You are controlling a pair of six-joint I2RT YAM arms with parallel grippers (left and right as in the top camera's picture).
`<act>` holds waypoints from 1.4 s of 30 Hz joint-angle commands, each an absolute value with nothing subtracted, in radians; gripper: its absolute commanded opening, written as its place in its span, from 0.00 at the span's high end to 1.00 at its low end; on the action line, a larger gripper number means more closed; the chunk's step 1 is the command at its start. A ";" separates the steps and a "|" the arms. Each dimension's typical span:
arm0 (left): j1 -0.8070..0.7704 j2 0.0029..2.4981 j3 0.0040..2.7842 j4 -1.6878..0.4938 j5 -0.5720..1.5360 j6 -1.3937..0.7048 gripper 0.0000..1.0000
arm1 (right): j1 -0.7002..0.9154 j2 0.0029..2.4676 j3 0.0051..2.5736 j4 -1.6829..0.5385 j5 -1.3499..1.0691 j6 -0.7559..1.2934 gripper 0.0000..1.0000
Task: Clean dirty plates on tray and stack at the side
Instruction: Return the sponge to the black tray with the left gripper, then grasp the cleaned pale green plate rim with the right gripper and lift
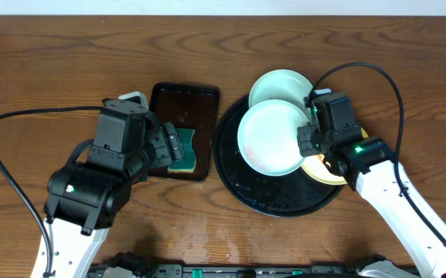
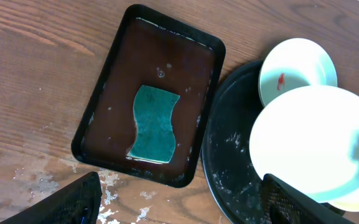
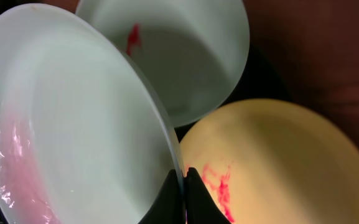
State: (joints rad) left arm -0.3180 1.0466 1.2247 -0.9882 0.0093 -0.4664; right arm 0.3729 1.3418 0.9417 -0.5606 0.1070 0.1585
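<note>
Overhead, I'm seeing all three plates [image 1: 280, 86] sitting over the round tray [image 1: 234, 184], none stacked aside yet. Left wrist: my left tool [image 2: 180, 200] is hanging wide apart above the sponge [image 2: 154, 124]. Right wrist: my right tool [image 3: 184, 196] is clamping the smeared white plate [image 3: 73, 124] by its rim.

Bare table [image 1: 52, 62] lies open to the left and along the far edge. The rectangular tray [image 1: 188, 100] and the round black tray [image 1: 273, 202] sit almost rim to rim, leaving no lane between them. The sponge [image 2: 154, 124] is reachable from above, below the left gripper [image 1: 167, 147], whose jaws stand wide. The raised mint plate [image 1: 269, 137], pinched at its rim by the right gripper [image 1: 306, 143], roofs the round tray's middle. It overlaps the far mint plate [image 1: 283, 83] and the yellow plate [image 1: 325, 176]. Only the left and near arcs are bare.
</note>
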 commanded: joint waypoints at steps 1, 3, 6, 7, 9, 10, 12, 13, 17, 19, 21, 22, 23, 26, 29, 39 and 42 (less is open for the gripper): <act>-0.315 1.045 1.245 -0.991 0.011 -0.456 0.18 | 0.420 1.342 0.979 -0.558 0.233 0.132 0.99; -0.315 1.046 1.245 -0.991 0.011 -0.456 0.18 | 0.446 1.342 0.980 -0.558 0.311 0.128 0.99; -0.315 1.047 1.245 -0.991 0.011 -0.456 0.18 | 0.512 1.341 0.980 -0.558 0.394 0.090 0.99; -0.315 1.047 1.245 -0.991 0.011 -0.456 0.18 | 0.546 1.341 0.980 -0.560 0.437 0.081 0.99; -0.315 1.047 1.245 -0.991 0.011 -0.456 0.18 | 0.607 1.341 0.980 -0.569 0.548 0.080 0.99; -0.315 1.047 1.245 -0.991 0.011 -0.456 0.18 | 0.648 1.341 0.980 -0.573 0.627 0.081 0.99; -0.315 1.047 1.245 -0.991 0.011 -0.456 0.18 | 0.729 1.341 0.980 -0.576 0.780 0.081 0.99; -0.315 1.047 1.245 -0.991 0.011 -0.456 0.18 | 0.762 1.341 0.980 -0.575 0.840 0.081 0.99; -0.315 1.047 1.245 -0.991 0.012 -0.456 0.18 | 0.877 1.341 0.980 -0.576 1.041 0.080 0.99; -0.315 1.047 1.245 -0.991 0.011 -0.456 0.18 | 0.922 1.341 0.980 -0.576 1.087 0.080 0.99; -0.315 1.047 1.245 -0.991 0.011 -0.456 0.18 | 0.960 1.341 0.980 -0.577 1.121 0.080 0.99; -0.315 1.047 1.245 -0.991 0.012 -0.456 0.18 | 0.974 1.341 0.980 -0.577 1.133 0.080 0.99; -0.315 1.047 1.245 -0.991 0.011 -0.456 0.18 | 0.986 1.341 0.980 -0.577 1.148 0.080 0.99; -0.315 1.047 1.245 -0.991 0.011 -0.456 0.18 | 1.019 1.341 0.980 -0.576 1.206 0.080 0.99; -0.315 1.047 1.245 -0.991 0.011 -0.456 0.18 | 1.037 1.341 0.980 -0.576 1.242 0.080 0.99; -0.315 1.047 1.245 -0.991 0.011 -0.456 0.18 | 1.076 1.339 0.980 -0.575 1.242 0.068 0.99; -0.315 1.047 1.245 -0.991 0.011 -0.456 0.18 | 1.076 1.339 0.980 -0.575 1.242 0.049 0.99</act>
